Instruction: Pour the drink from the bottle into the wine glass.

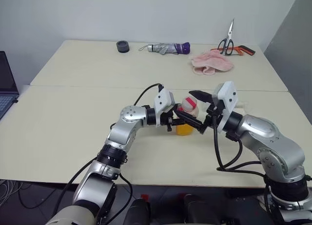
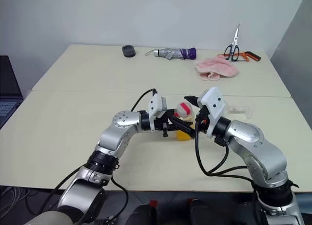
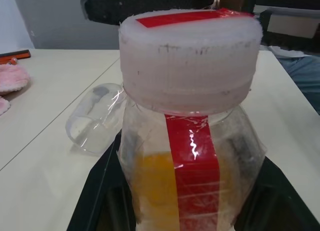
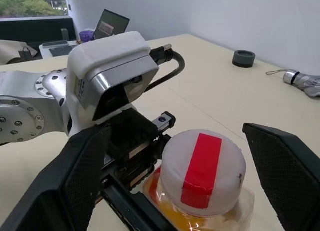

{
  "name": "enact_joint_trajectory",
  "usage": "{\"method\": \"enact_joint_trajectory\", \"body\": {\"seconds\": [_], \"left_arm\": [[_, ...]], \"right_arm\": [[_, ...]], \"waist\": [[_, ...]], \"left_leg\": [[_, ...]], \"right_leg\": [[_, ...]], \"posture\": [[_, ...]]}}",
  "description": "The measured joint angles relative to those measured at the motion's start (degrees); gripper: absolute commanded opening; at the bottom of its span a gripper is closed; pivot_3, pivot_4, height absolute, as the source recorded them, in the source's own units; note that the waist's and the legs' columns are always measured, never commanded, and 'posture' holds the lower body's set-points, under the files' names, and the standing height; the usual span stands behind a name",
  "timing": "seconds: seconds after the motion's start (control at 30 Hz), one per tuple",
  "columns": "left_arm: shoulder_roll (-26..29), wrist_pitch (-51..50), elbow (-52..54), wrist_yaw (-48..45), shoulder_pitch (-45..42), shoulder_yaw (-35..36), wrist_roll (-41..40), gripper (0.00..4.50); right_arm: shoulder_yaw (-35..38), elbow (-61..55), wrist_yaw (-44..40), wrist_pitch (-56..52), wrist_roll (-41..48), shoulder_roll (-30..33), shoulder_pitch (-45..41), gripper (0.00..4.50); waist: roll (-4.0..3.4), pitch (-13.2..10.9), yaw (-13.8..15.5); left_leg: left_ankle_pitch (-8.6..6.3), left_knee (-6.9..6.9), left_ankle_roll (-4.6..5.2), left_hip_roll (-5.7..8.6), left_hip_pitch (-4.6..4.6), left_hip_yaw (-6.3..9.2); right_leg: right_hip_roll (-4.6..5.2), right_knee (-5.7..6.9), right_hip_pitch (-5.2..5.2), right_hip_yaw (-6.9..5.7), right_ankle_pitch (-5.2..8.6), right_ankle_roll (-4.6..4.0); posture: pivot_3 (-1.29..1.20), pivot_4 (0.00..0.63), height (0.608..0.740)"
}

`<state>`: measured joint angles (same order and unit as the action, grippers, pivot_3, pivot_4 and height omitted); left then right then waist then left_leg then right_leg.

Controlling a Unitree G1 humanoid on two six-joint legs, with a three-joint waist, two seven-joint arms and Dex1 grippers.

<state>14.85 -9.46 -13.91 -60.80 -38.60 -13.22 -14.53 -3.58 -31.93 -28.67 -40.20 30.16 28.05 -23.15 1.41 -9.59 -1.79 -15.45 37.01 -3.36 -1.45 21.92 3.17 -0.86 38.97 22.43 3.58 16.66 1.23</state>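
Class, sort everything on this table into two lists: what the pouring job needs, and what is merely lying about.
Needed: small clear plastic bottle with red stripe and white cap, its orange drink, clear stemmed wine glass lying on its side.

Lying about: pink cloth, grey-and-purple folded umbrella, scissors, dark round ring-shaped thing, laptop.

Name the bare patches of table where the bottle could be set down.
Widest: the table left of the left gripper, up to the laptop. Also mid-table before the umbrella. Crowded: right, around the wine glass, cloth and scissors.
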Motion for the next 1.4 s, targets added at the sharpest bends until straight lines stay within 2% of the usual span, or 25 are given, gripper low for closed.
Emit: {"method": "enact_joint_trajectory", "body": {"seconds": [0.2, 0.4, 0.53, 0.67, 0.87, 0.9, 1.07, 1.23, 1.4], "left_arm": [[0.02, -0.16, 0.01, -0.11, 0.01, 0.03, -0.17, 1.83], [0.59, -1.84, 0.25, -1.42, 0.02, 0.08, -1.34, 1.82], [2.14, -3.74, 0.91, -5.21, 0.02, 0.11, -3.02, 1.82], [3.69, -3.73, 1.02, -8.6, -0.67, 0.08, -3.2, 1.82], [4.2, -2.78, -0.41, -9.42, -2.5, 0.1, -3.03, 1.82], [4.08, -2.78, -0.45, -9.45, -2.5, 0.09, -3.02, 1.82], [4.26, -3.04, -0.48, -8.53, -2.57, 2.03, -3.22, 1.82], [4.02, -3.51, -3.12, -8.57, -3.31, 2.5, -3.38, 1.82], [3.93, -3.37, -5.52, -8.58, -4.78, 2.65, -3.35, 1.82]], "right_arm": [[-0.28, 1.2, -0.53, 1.47, -2.0, -0.13, -0.07, 1.89], [-0.33, 2.71, -3.35, 3.13, -1.89, 0.14, -0.09, 1.86], [-0.61, 6.14, -11.81, 5.71, -0.45, 2.9, -1.85, 1.86], [-2.14, 12.77, -22.13, 7.74, 0.31, 5.93, -7.25, 1.86], [-2.75, 17.62, -27.02, 9.59, 0.19, 6.42, -10.82, 1.86], [-2.52, 17.36, -26.89, 9.58, 0.23, 6.48, -10.55, 2.58], [1.23, 13.79, -21.57, 7.19, 0.96, 5.91, -4.82, 4.15], [5.78, 1.47, -11.65, 2.08, 4.52, 3.91, -0.94, 4.17], [0.82, -4.31, 0.85, -0.71, -1.11, -1.61, -0.24, 4.17]], "waist": [[0.0, 0.0, -0.01], [0.0, 0.0, -0.02], [-0.03, -0.02, -0.07], [-0.04, -0.04, -0.09], [-0.04, -0.05, -0.01], [-0.04, -0.05, 0.0], [-0.06, -0.06, 0.1], [-0.06, -0.06, -0.03], [-0.06, -0.06, -0.11]], "left_leg": [[0.0, 0.0, 0.0, 0.0, 0.0, 0.0], [0.0, 0.0, 0.0, 0.0, -0.01, 0.0], [0.0, 0.0, 0.0, 0.01, -0.02, -0.03], [0.0, 0.02, 0.01, -0.01, -0.03, 0.0], [-0.01, 0.0, 0.02, 0.0, 0.02, 0.0], [-0.01, 0.01, 0.02, 0.0, 0.04, 0.0], [-0.01, 0.04, 0.03, -0.02, 0.19, 0.03], [-0.01, 0.03, 0.03, -0.01, 0.19, 0.05], [0.0, 0.04, 0.02, -0.02, 0.18, 0.03]], "right_leg": [[0.0, 0.0, 0.0, 0.0, 0.0, 0.0], [-0.01, 0.0, 0.0, -0.01, 0.0, 0.0], [-0.01, 0.01, 0.0, -0.04, 0.0, 0.0], [-0.03, 0.02, 0.0, -0.07, 0.0, 0.0], [0.01, -0.02, 0.0, -0.07, 0.0, -0.01], [0.02, -0.02, 0.02, -0.06, 0.0, -0.01], [0.06, 0.05, 0.15, 0.05, 0.0, -0.01], [-0.02, 0.06, 0.16, 0.03, 0.0, -0.01], [-0.06, 0.12, 0.21, 0.05, 0.0, -0.01]], "posture": [[0.0, 0.15, 0.74], [0.0, 0.15, 0.74], [0.0, 0.15, 0.74], [0.0, 0.15, 0.74], [0.0, 0.15, 0.74], [0.0, 0.15, 0.74], [0.0, 0.15, 0.74], [0.0, 0.15, 0.74], [0.0, 0.15, 0.74]]}}
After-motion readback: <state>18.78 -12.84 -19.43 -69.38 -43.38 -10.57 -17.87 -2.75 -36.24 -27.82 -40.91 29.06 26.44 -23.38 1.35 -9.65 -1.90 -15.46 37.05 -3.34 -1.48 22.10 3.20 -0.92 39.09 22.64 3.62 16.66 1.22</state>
